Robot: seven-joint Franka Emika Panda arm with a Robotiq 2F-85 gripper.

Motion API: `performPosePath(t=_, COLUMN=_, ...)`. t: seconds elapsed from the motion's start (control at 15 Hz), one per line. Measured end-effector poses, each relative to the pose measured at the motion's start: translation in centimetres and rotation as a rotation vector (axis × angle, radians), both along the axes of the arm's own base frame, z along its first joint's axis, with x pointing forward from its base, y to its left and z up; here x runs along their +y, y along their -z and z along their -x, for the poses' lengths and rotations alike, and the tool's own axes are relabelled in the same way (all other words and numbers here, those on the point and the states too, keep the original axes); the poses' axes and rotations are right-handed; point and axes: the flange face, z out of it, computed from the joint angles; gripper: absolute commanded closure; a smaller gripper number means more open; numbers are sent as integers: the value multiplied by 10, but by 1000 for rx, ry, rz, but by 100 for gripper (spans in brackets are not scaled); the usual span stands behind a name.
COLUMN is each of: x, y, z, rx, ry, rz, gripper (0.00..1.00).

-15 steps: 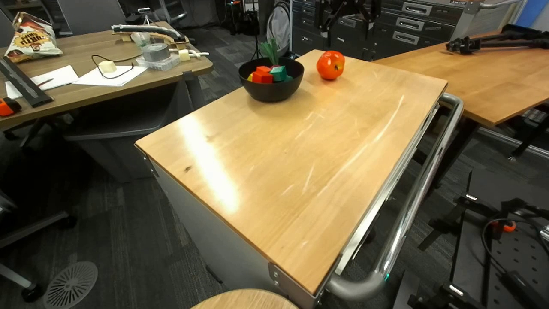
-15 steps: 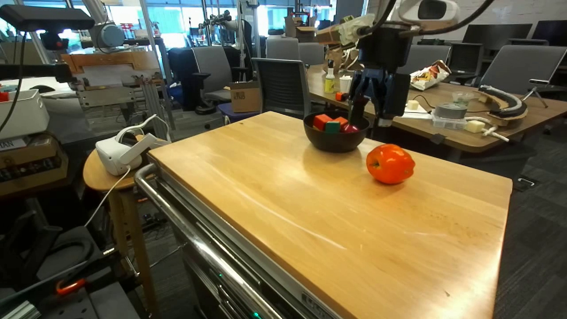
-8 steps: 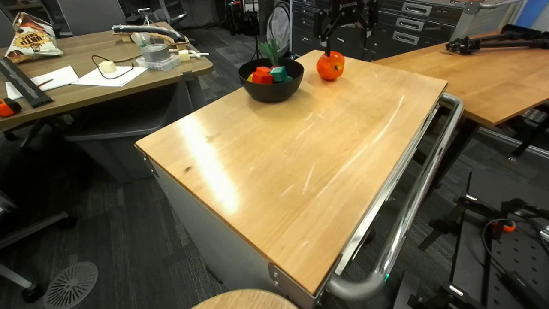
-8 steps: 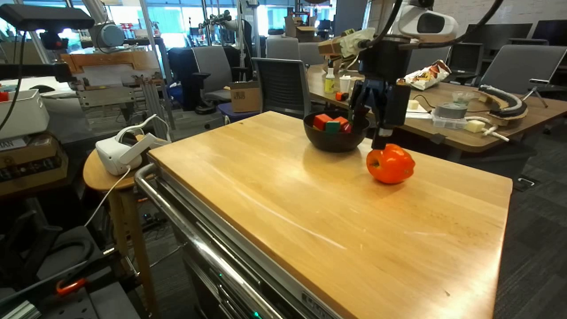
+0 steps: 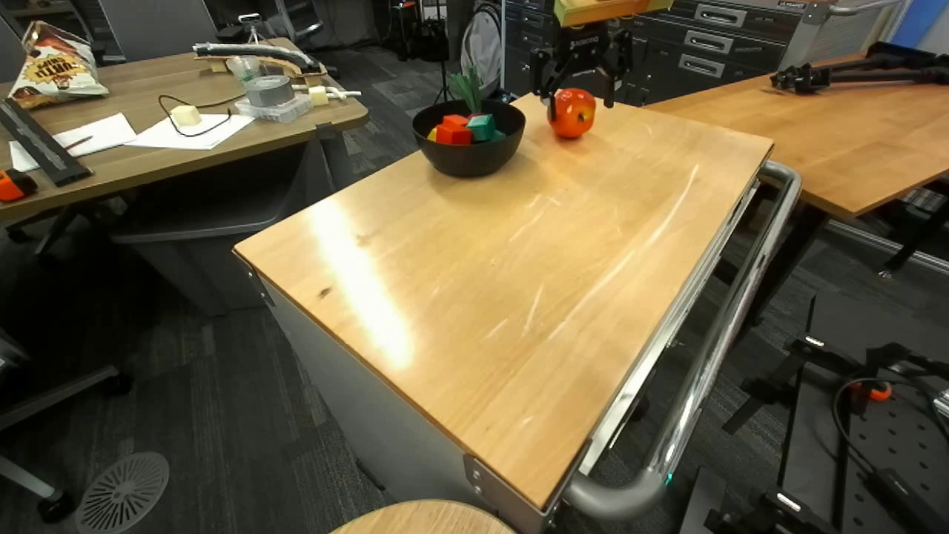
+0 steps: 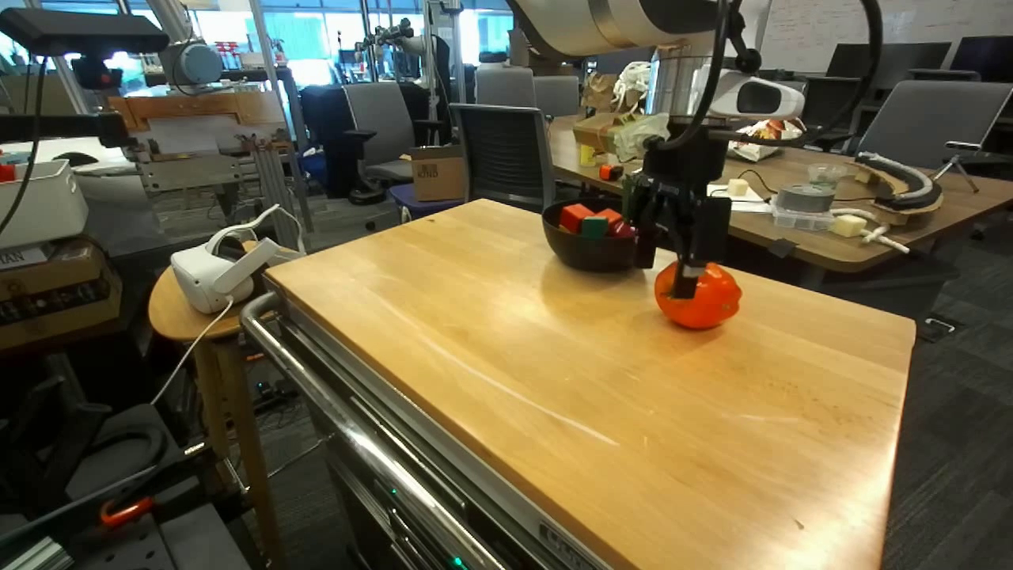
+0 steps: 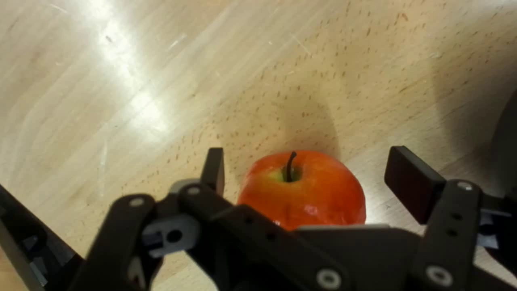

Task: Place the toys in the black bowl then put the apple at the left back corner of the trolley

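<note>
Gripper spread wide astride apple, gap on each side in wrist view, nothing held. Apple sits on trolley near bowl; toys, red and teal among them, inside.

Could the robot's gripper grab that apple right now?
Probably yes: in the wrist view, the gripper stands open astride the apple, with gaps at both sides; the black bowl, though close, seems out of the way.
</note>
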Motion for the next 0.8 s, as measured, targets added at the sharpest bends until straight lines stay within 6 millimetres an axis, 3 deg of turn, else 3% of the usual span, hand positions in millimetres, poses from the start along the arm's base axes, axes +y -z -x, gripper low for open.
performPosePath(t=0.27, x=-7, y=18, z=-6, rx=-26, ry=-14, rz=37, gripper=0)
performPosePath(t=0.4, x=-13, y=24, z=-6, rx=-32, ry=-18, rz=57, gripper=25)
performPosePath(t=0.53, x=-19, y=28, z=-6, rx=-31, ry=-17, rz=70, gripper=40)
performPosePath(t=0.8, x=-22, y=29, z=-3, rx=-8, ry=-19, rz=67, gripper=40)
